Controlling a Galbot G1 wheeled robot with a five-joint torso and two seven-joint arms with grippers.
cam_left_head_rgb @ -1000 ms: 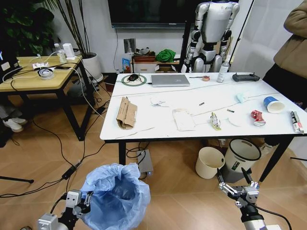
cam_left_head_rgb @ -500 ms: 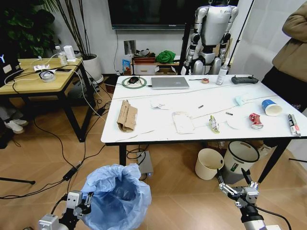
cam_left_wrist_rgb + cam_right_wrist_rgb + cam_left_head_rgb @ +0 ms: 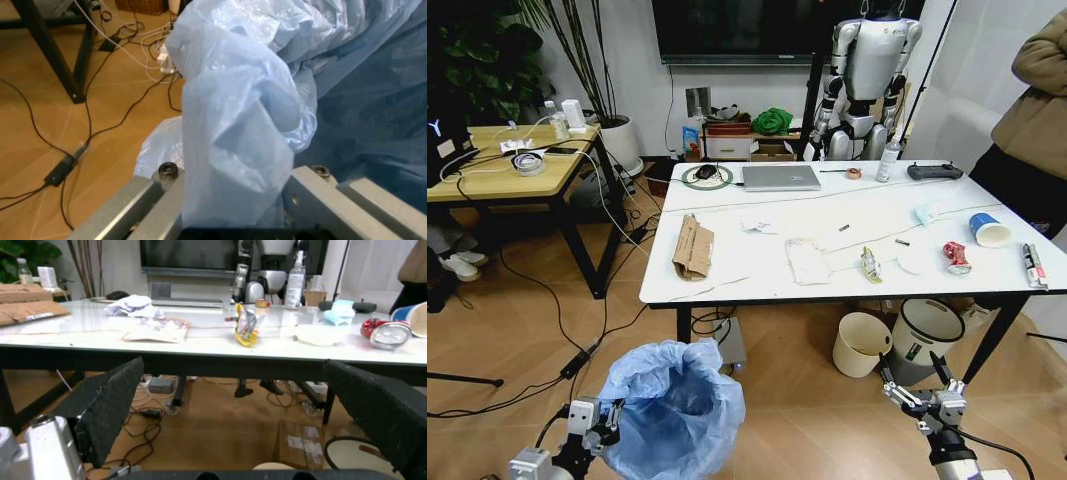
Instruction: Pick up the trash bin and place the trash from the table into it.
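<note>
One trash bin (image 3: 672,410), its crinkly light-blue bag billowing over the rim.

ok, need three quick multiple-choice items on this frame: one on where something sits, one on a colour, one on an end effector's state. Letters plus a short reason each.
1. Where does the laptop lie?
A. far side of the table
B. on the floor
C. in the cream bin

2. What colour is the bag lining the trash bin?
A. black
B. light blue
C. yellow

3. What state is the right end effector in?
A. shut on the red can
B. shut on a cup
C. open, holding nothing

Key: 1 A, it sits near the table's back edge; 2 B, the crinkly liner is light blue in the head view; 3 C, its fingers are spread apart below table height, while the left end effector clamps the bag.
</note>
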